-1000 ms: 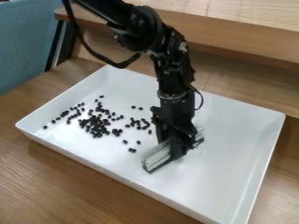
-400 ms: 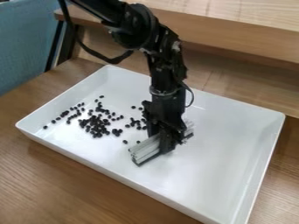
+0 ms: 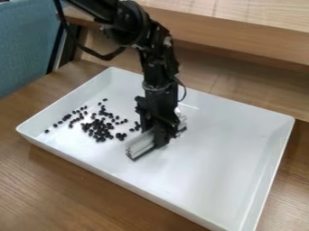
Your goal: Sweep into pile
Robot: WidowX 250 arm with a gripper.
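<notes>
Blue cloth [image 3: 27,45] is up in the left corner, with a thin dark post [image 3: 57,47] next to it. Brown wood makes the table [image 3: 54,189], and a big white tray [image 3: 223,153] sits on it, turned a bit, with low walls all around. Lots of little black beans [image 3: 101,130] lie in the left part of the tray. Some make a thick clump, some make a bent line going out to the left, and a few lie loose at the top. A few more beans are on the right side of the clump, just beside the bar.

Next comes the black arm [image 3: 129,22], which bends down from the top edge. Its black gripper [image 3: 161,136] hangs low over the middle of the tray. It is closed around a pale bar [image 3: 139,145]. One end of the bar points down and left, and the other end sticks out up and right. Behind the tray, a wood ledge [image 3: 241,45] goes across to the right side.
</notes>
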